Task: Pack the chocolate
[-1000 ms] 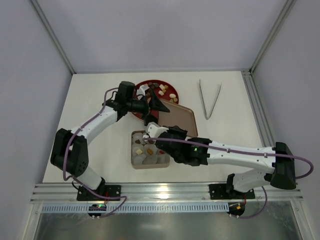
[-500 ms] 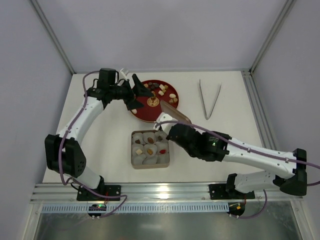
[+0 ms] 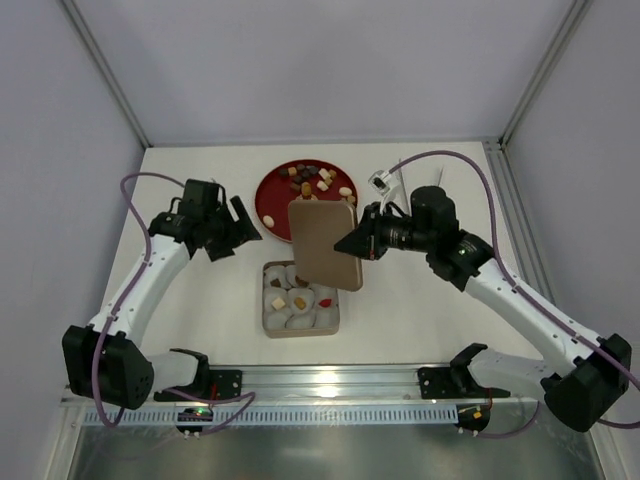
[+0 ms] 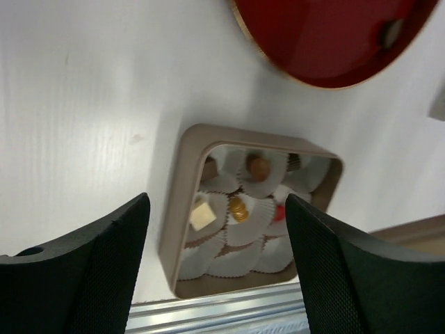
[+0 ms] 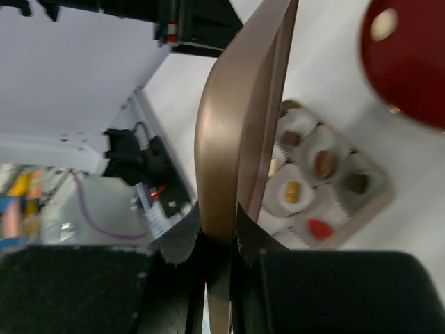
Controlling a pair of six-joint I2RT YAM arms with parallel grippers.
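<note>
The right gripper (image 3: 353, 243) is clamped on one edge of the lid (image 3: 322, 243) and holds it tilted in the air above the box (image 3: 300, 334). From the top, the lid hides the box's far right corner and the near rim of the plate (image 3: 272, 195) beyond the box. In the right wrist view the lid is edge-on and covers the box's left part. The plate there is a blurred red patch, cut off at the corner.

Some chocolate (image 4: 259, 167) sits in the box's white cups (image 4: 236, 257): brown, gold, cream and red pieces show. How many cups are filled cannot be told, as several are shadowed or covered. More chocolate (image 3: 320, 180) lies on the plate's far half, and brown and cream pieces can be told apart.

The left gripper (image 3: 235, 228) hangs left of the box and beyond it, with its fingers spread wide and nothing between them. Its wrist view cuts off most of the plate.
</note>
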